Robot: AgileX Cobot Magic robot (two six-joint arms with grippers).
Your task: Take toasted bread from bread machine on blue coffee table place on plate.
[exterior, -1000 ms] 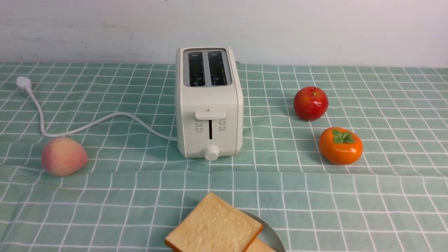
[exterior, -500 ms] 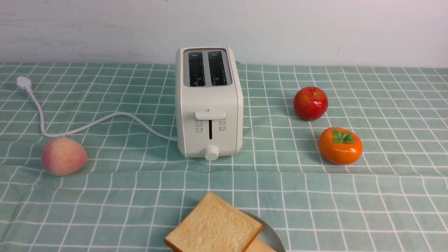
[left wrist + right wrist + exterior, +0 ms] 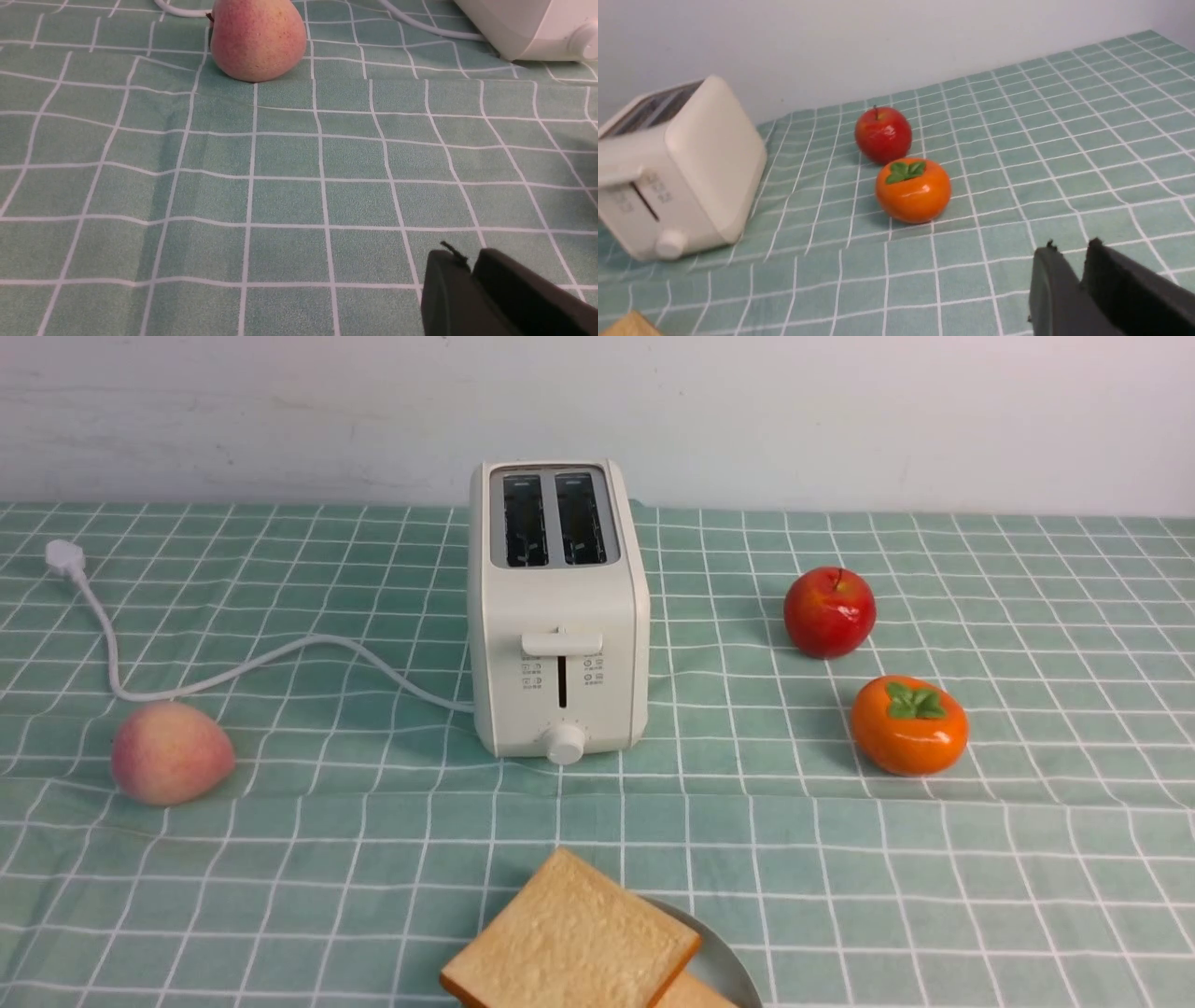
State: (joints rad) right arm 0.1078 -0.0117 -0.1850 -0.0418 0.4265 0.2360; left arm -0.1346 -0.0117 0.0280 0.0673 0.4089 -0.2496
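Observation:
The cream-white bread machine [image 3: 558, 616] stands upright mid-table on the blue coffee table [image 3: 373, 859]; both its slots look dark and empty. Two slices of toasted bread lie stacked on the plate [image 3: 724, 957] at the front edge: the top slice [image 3: 571, 943] tilted over the lower one [image 3: 691, 994]. Neither gripper shows in the front view. My left gripper [image 3: 467, 259] is shut and empty above bare cloth, the bread machine [image 3: 528, 28] off at the far corner. My right gripper [image 3: 1071, 247] is slightly open and empty, with the bread machine [image 3: 691, 163] and a toast corner [image 3: 626, 326] in its view.
A peach [image 3: 171, 752] lies at the left, also in the left wrist view [image 3: 257, 37]. A red apple [image 3: 829, 612] and an orange persimmon [image 3: 908, 725] sit to the right. The white cord [image 3: 233, 667] runs from the bread machine left to its plug [image 3: 63, 558].

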